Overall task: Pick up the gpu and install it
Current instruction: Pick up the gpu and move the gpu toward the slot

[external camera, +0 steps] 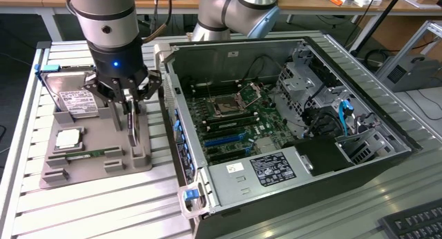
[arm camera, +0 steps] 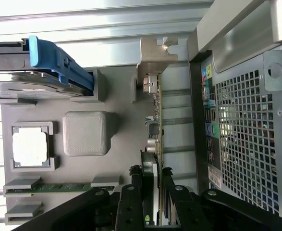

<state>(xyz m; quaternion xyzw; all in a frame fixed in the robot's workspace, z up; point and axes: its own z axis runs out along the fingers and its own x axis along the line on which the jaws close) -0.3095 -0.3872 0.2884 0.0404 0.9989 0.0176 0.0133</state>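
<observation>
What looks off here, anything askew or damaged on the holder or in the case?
Nothing stands out. The gpu hangs on edge in the gripper, lifted above the grey holder. The hard drive, CPU and RAM stick sit in their own pockets. The open case shows no visible damage.

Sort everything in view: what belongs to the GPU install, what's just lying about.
In the job: gpu, gripper clamped on it, open computer case.
Lying about: hard drive, CPU, RAM stick, keyboard.
</observation>
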